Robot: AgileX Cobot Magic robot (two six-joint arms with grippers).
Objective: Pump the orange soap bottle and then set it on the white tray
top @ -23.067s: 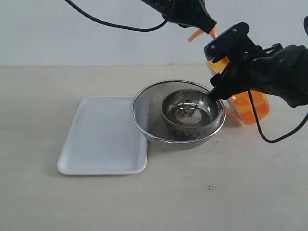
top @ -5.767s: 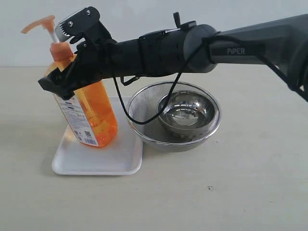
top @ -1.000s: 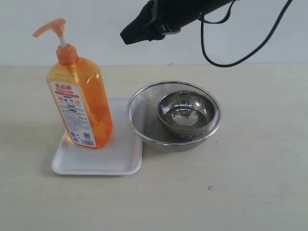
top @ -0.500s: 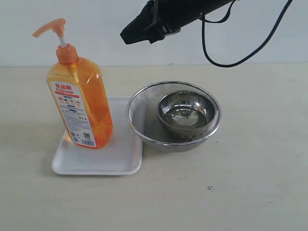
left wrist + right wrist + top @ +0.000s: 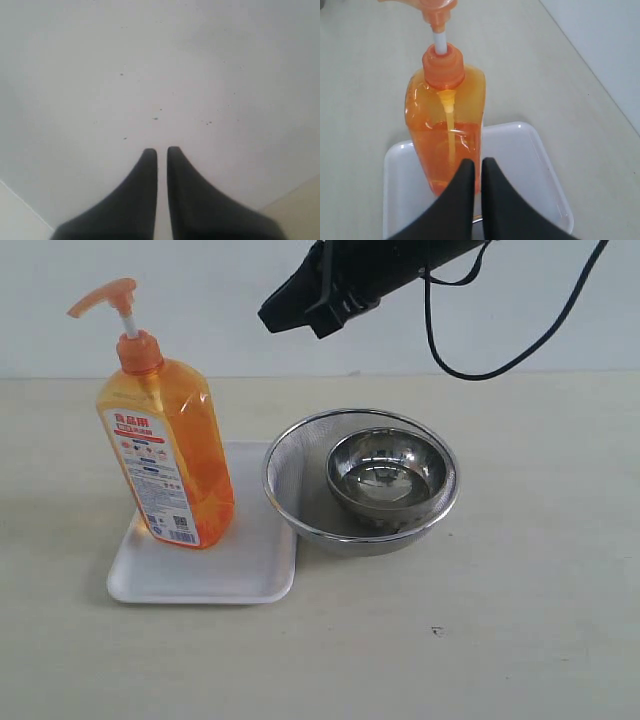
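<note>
Orange soap bottle (image 5: pixel 165 455) stands upright on the white tray (image 5: pixel 250 575), toward its 9 o'clock edge. Right gripper (image 5: pixel 477 161) clenched and empty, high at the bottle's 2 o'clock; left gripper (image 5: pixel 160 150) clenched on nothing. Danger: a low sweep could clip the pump head (image 5: pixel 105 295), toppling it.

Matt black arm with tapered dark fingers.
The right arm (image 5: pixel 390 260) is matt black, ends in a wedge-shaped right gripper (image 5: pixel 270 318) and trails a thin black cable (image 5: pixel 480 378) in a loop. The right gripper and the left gripper (image 5: pixel 159 151) share smooth dark fingers (image 5: pixel 140 200) that narrow to rounded tips.
</note>
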